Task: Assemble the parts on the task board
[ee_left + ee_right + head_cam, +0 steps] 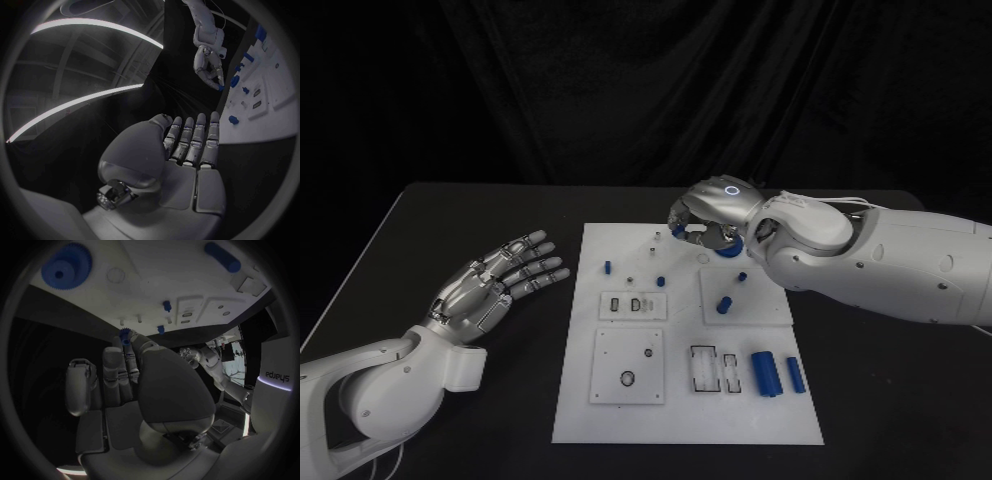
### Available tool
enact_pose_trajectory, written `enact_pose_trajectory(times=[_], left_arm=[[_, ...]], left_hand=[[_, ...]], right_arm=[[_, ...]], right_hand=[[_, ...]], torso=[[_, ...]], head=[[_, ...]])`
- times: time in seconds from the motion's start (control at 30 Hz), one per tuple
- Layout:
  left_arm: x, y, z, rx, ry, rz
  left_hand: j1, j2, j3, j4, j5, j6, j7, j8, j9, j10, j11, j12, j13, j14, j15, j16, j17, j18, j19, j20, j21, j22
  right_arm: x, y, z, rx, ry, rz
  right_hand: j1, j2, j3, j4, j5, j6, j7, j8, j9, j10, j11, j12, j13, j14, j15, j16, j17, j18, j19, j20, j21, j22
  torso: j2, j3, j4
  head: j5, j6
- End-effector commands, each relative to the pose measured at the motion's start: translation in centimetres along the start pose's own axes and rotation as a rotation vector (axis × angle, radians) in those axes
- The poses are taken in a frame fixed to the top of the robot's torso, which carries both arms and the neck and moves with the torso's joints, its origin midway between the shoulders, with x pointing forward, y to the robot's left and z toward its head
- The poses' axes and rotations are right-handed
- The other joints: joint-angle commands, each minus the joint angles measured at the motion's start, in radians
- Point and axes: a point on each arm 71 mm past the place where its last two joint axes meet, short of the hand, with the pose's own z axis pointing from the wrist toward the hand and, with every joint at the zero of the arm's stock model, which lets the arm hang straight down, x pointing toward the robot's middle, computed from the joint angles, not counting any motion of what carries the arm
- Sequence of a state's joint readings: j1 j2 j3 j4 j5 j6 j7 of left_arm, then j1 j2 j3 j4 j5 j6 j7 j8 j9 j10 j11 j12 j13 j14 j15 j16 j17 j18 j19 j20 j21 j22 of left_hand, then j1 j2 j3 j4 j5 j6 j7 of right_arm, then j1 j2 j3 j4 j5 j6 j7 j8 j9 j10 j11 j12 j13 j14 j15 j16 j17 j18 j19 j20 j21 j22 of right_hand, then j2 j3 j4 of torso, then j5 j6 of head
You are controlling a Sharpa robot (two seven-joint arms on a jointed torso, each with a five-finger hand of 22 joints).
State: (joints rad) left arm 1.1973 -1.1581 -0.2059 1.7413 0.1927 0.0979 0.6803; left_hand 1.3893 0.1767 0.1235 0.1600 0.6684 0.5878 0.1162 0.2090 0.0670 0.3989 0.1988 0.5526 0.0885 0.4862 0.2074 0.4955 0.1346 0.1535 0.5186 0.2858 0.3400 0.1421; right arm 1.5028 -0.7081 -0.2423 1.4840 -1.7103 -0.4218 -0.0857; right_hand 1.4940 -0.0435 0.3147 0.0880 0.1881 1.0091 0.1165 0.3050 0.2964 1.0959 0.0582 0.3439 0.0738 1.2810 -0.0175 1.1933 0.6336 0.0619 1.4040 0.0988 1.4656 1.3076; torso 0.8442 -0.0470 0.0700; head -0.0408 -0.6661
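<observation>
Head view: right hand point(708, 222) over board's point(682, 400) far edge, fingers pinching small blue gear point(125, 333); gear axis unclear. Left hand point(495, 280) beside board, fingers straight, close together, holding nothing.

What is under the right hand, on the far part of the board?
The right hand holds a small blue gear at its fingertips above the white board's far edge. The wrist view shows small pegs and a large blue gear there. From the head view the hand covers that spot.

Dim scene, black backdrop, fisheye-warped edges
</observation>
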Motion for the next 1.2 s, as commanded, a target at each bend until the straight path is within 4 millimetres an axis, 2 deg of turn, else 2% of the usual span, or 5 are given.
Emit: enact_pose_trajectory(times=[0.03, 0.3, 0.57, 0.77, 1.2], left_arm=[[0.2, -0.5, 0.2, 0.082, 0.013, -0.007], [0.2, -0.4, 0.3, 0.08, 0.015, -0.007], [0.3, -0.3, 0.3, 0.079, 0.017, -0.009], [0.3, -0.3, 0.3, 0.078, 0.019, -0.01], [0.3, -0.3, 0.4, 0.075, 0.018, -0.01]], left_hand=[[-0.008, -0.002, 0.008, -0.002, -0.002, 0.001, 0.007, 0.002, 0.001, -0.001, 0.009, 0.004, -0.002, 0.002, 0.008, 0.006, 0.001, -0.008, -0.008, 0.001, 0.0, -0.001], [-0.008, -0.002, 0.01, -0.002, -0.001, 0.001, 0.007, 0.002, 0.001, -0.001, 0.009, 0.004, -0.002, 0.002, 0.008, 0.006, 0.001, -0.009, -0.008, 0.002, 0.0, -0.001], [-0.008, -0.002, 0.011, -0.002, -0.001, 0.001, 0.007, 0.002, 0.001, -0.001, 0.009, 0.004, -0.002, 0.002, 0.009, 0.006, 0.001, -0.009, -0.008, 0.002, 0.0, -0.001], [-0.009, -0.002, 0.013, -0.003, -0.001, 0.001, 0.008, 0.002, 0.001, -0.001, 0.01, 0.004, -0.002, 0.002, 0.009, 0.007, 0.001, -0.01, -0.008, 0.002, 0.0, -0.001], [-0.011, 0.0, 0.022, -0.005, -0.001, 0.003, 0.009, 0.003, 0.001, 0.0, 0.011, 0.003, -0.002, 0.002, 0.012, 0.009, 0.001, -0.012, -0.009, 0.002, 0.001, -0.001]], right_arm=[[-0.2, -0.1, 1.2, 0.011, -0.019, 0.039], [1.2, 0.2, 2.9, 0.006, 0.025, 0.035], [2.9, 0.1, 3.4, 0.017, 0.056, 0.039], [3.4, 0.2, 3.4, 0.018, 0.064, 0.043], [3.8, 0.0, 3.4, 0.04, 0.083, 0.043]], right_hand=[[0.01, -0.003, 0.004, -0.001, -0.003, -0.009, 0.001, -0.008, 0.002, 0.0, 0.005, -0.008, -0.001, 0.0, 0.008, -0.006, -0.001, -0.003, -0.005, 0.001, -0.006, 0.025], [0.011, -0.004, 0.004, -0.001, -0.003, -0.015, 0.005, -0.017, 0.004, -0.004, 0.009, -0.021, -0.001, -0.001, 0.011, -0.007, 0.001, -0.002, -0.009, 0.003, -0.01, 0.02], [0.014, -0.005, 0.007, -0.002, 0.0, -0.026, 0.01, -0.031, 0.005, -0.008, 0.013, -0.037, 0.001, -0.005, 0.015, -0.01, -0.002, 0.0, -0.015, 0.007, -0.015, 0.013], [0.015, -0.008, 0.008, -0.002, 0.005, -0.033, 0.013, -0.04, 0.006, -0.012, 0.017, -0.047, 0.002, -0.008, 0.018, -0.012, -0.003, 0.002, -0.02, 0.01, -0.019, 0.007], [0.015, -0.012, 0.013, -0.001, 0.011, -0.052, 0.016, -0.064, 0.006, -0.026, 0.026, -0.069, 0.005, -0.018, 0.026, -0.018, -0.012, 0.007, -0.034, 0.017, -0.031, -0.01]], torso=[[-0.001, -0.0021, 0.0002], [-0.001, -0.0053, 0.0003], [0.002, -0.0011, 0.0059], [0.001, 0.0005, 0.0031], [0.0, -0.0017, 0.0028]], head=[[0.003, -0.002], [0.007, -0.003], [0.005, 0.003], [-0.001, 0.002], [0.0, 0.0]])
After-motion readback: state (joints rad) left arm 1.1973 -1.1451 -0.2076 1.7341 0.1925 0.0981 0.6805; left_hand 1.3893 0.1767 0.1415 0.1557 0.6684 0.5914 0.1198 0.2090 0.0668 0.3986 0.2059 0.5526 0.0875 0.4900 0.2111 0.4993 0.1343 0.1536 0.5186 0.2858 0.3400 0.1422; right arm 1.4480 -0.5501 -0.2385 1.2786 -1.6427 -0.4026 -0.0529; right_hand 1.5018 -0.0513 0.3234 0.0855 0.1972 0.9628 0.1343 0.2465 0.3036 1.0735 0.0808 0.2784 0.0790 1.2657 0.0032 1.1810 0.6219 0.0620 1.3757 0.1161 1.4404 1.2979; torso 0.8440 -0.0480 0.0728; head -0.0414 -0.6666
